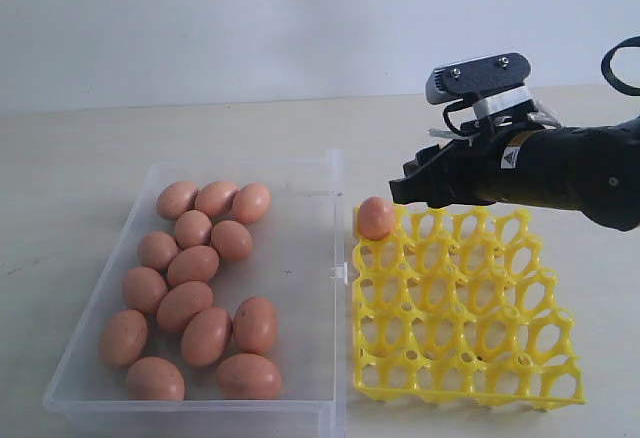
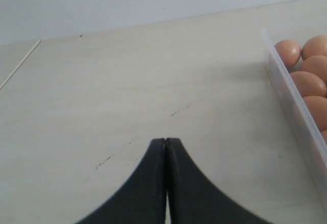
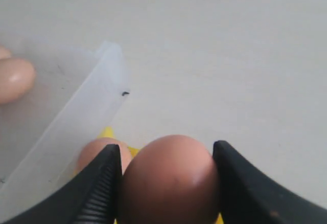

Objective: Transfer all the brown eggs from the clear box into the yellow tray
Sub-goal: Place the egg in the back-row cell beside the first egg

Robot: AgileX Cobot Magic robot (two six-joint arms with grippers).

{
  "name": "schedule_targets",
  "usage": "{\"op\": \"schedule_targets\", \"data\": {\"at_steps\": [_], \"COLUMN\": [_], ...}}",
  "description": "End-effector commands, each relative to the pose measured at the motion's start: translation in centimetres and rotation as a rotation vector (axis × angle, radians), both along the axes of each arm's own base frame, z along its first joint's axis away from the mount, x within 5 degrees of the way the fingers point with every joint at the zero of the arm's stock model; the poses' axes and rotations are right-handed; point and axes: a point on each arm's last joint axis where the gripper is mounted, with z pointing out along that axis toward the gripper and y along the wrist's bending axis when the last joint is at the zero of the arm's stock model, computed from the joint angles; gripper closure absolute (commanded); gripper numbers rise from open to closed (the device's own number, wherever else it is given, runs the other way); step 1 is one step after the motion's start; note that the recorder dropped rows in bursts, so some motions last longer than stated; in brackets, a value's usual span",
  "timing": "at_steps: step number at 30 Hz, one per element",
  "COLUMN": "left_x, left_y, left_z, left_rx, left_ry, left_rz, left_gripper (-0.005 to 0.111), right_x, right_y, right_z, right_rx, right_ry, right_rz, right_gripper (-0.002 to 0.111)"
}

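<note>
The task is only just getting under way. One smooth orange-brown egg is sitting in the upper-left corner cup of the bright yellow lattice egg tray, which is lying at the lower right of the exterior view. Every other cup is showing empty. The right gripper is pinching a second brown egg between its black fingers. It is hovering over that same corner of the tray, close to the seated egg. Fourteen more eggs, by my count, are lying in the shallow clear plastic box at the left. The left gripper is pressed together, holding nothing, above the pale bench beside the box. Most of the moving is waiting to be done.
</note>
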Motion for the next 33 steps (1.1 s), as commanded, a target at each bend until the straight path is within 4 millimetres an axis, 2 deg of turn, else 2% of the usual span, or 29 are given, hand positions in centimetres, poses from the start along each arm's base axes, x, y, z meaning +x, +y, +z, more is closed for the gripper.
{"op": "schedule_targets", "data": {"at_steps": [1, 7, 12, 19, 33], "left_x": [0.0, 0.0, 0.0, 0.0, 0.0], "left_y": [0.0, 0.0, 0.0, 0.0, 0.0], "left_z": [0.2, 0.2, 0.2, 0.2, 0.2], "left_rx": [-0.007, -0.007, -0.007, -0.007, -0.007], "left_ry": [-0.019, -0.019, -0.019, -0.019, -0.019], "left_rz": [-0.005, -0.005, -0.005, -0.005, -0.005], "left_gripper": [0.107, 0.107, 0.107, 0.107, 0.107], "right_x": [0.7, 1.5, 1.8, 0.4, 0.0], "right_y": [-0.4, -0.2, 0.0, -0.6, -0.3], "right_z": [-1.3, -3.0, -3.6, -3.9, -6.6], "right_rx": [0.0, 0.021, 0.038, 0.101, 0.115], "right_ry": [-0.016, -0.042, -0.083, -0.226, -0.158], "right_rz": [-0.016, -0.024, -0.024, -0.026, 0.007], "right_gripper": [0.108, 0.108, 0.108, 0.108, 0.108]}}
